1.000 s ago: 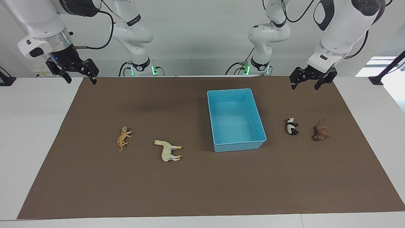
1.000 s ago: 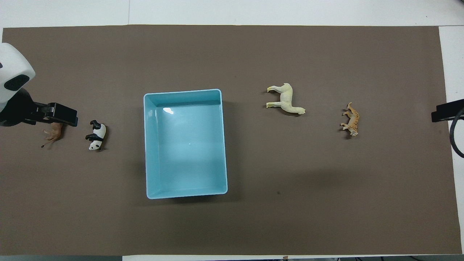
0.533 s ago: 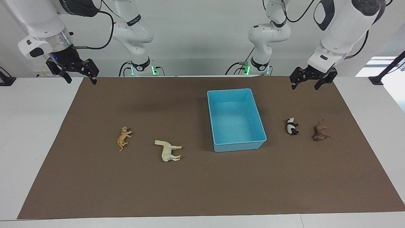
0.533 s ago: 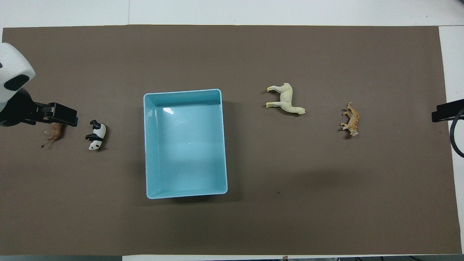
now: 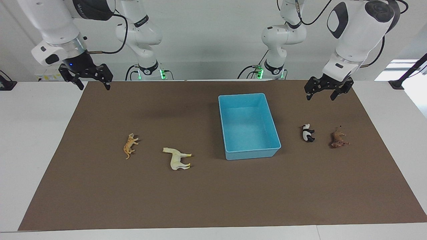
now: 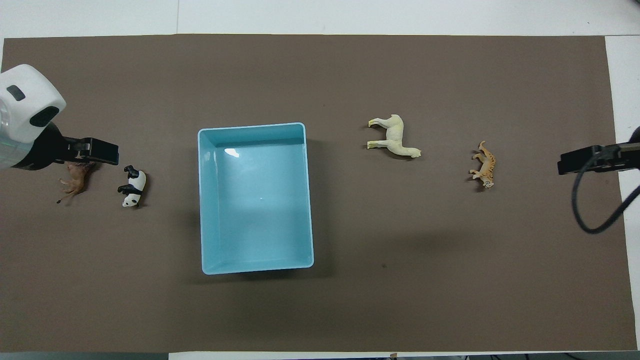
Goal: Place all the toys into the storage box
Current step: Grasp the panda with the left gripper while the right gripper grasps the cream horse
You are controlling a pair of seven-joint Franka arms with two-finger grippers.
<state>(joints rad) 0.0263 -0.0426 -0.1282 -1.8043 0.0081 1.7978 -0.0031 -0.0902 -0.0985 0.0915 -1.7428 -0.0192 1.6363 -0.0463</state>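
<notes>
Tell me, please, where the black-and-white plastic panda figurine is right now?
The panda lies on the brown mat, between the light blue storage box and the brown lion, toward the left arm's end.

1. This is looking like a robotics lab: two white arms (image 5: 143, 36) are standing on bases at one long edge of a white table (image 5: 33, 140), with green lights glowing at the bases.
2. Black cables (image 5: 113, 30) are looping along the arms, in front of a bare pale wall (image 5: 206, 40) rising just past the table.
3. A brown mat (image 5: 213, 196) is covering most of the table, leaving white margins showing around it.
4. Small toy animals (image 5: 130, 145) and a blue bin (image 5: 248, 125) are lying spread out on the mat as test props, the bin sitting near the middle of the mat.
</notes>
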